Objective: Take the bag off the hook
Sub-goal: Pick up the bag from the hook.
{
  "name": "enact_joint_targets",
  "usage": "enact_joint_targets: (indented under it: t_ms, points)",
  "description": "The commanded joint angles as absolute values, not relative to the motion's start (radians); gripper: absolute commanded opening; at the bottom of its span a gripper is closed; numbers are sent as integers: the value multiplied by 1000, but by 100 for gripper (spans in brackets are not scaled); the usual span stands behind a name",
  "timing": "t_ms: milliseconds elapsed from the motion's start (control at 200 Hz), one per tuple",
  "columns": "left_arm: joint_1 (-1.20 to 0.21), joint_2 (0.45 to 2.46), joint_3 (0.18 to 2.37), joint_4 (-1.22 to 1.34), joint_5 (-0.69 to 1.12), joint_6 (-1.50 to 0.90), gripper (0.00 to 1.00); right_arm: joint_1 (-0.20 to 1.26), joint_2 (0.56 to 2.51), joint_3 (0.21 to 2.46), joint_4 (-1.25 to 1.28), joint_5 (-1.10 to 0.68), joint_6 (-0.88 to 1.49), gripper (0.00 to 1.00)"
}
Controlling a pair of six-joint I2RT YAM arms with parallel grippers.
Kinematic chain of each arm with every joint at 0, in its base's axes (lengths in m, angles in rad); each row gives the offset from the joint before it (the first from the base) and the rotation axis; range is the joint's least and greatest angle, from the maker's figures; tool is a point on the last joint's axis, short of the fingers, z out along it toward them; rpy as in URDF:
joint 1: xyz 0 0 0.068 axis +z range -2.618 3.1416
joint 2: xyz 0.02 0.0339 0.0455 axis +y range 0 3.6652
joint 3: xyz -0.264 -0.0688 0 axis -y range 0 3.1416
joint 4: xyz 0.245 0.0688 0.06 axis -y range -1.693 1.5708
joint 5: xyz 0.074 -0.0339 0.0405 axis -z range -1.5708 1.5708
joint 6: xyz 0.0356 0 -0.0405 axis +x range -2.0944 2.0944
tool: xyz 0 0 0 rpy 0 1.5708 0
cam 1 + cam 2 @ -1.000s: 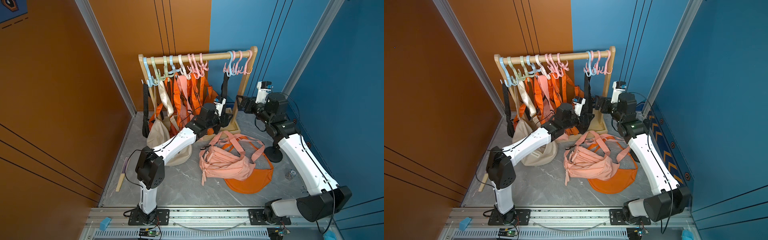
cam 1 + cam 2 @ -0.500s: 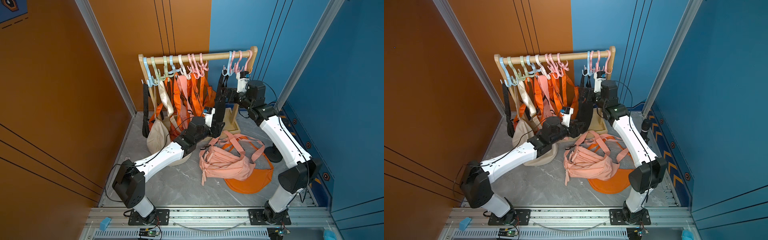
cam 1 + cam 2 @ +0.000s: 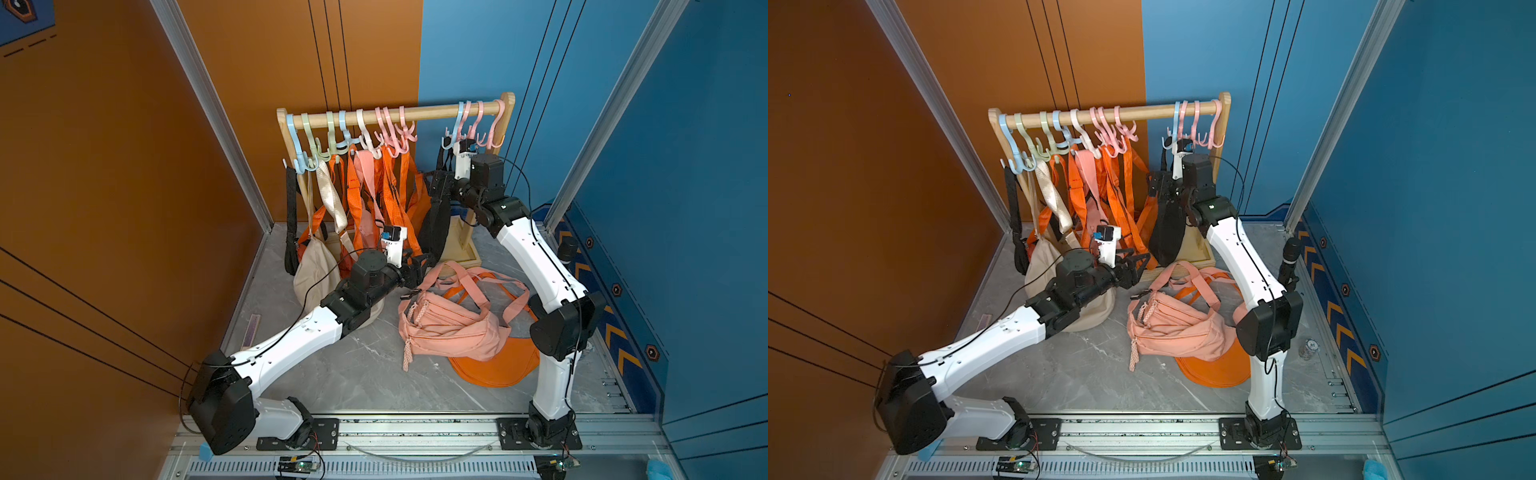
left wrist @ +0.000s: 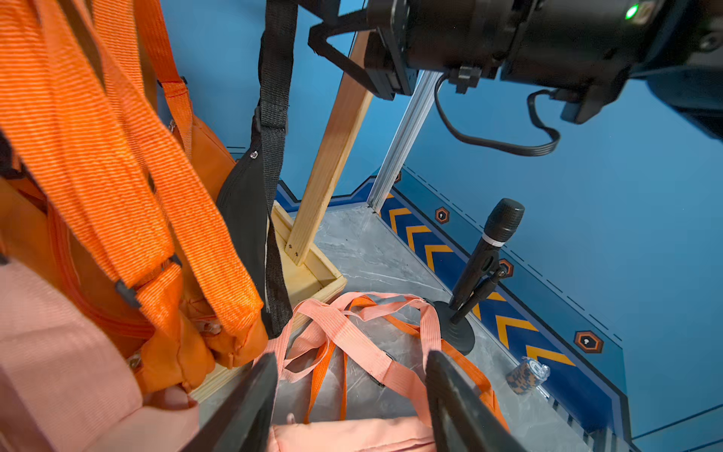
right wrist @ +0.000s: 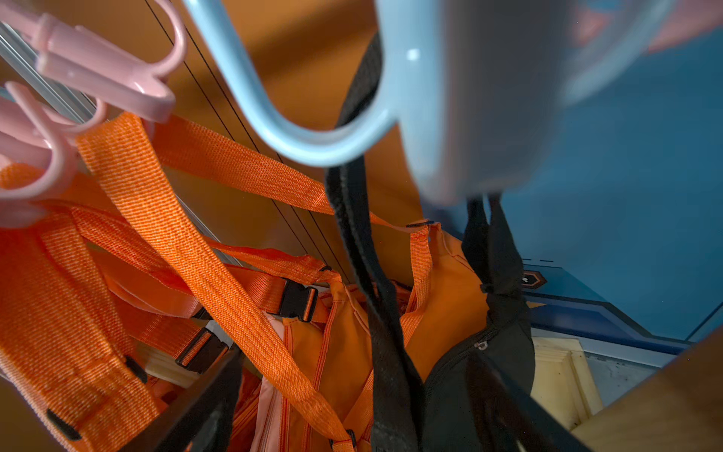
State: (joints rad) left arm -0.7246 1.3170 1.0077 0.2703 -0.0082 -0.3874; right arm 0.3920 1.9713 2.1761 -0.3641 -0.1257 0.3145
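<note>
White links (image 3: 291, 353), black joints (image 3: 368, 266), black cables (image 4: 504, 146); green dot (image 4: 631, 11), maybe LED.

A wooden rack (image 3: 1108, 113) stands along the far edge of the bench (image 3: 1092, 365), its rail strung with pastel hooks. Toward the bench's right edge, a black bag (image 3: 1167, 232) hangs from a pale blue hook (image 3: 1176, 124). The right claw (image 3: 1158, 189) sits against the bag's upper part, its jaws lost in the dark fabric. The left claw (image 3: 1137, 264) hovers low, jaws apart, just beside the bag's bottom. Mid-bench, a pink bag (image 3: 1177, 328) lies over an orange bag (image 3: 1217, 372).
</note>
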Motion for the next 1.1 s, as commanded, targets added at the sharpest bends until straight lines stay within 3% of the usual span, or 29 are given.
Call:
enact_joint_targets:
  t_ms: [0,280,561,821,961,1091]
  points:
    - [-715,1270,948,280,-46,-406,62,380,1947,2187,-406,-114,318,91]
    - [-709,1223,897,279,-48,-455,66,334,1949,2207,-464,-225,345,92]
    - [-707,1208,884,267,-50,-467,66,297,1996,2235,-452,-389,390,82]
    - [-706,1174,869,232,-69,-462,66,333,2112,2330,-427,-391,385,77]
    - [-697,1139,865,195,-90,-447,67,348,2149,2375,-425,-389,393,54]
    - [-678,1119,861,173,-96,-439,67,367,2094,2306,-419,-311,377,17]
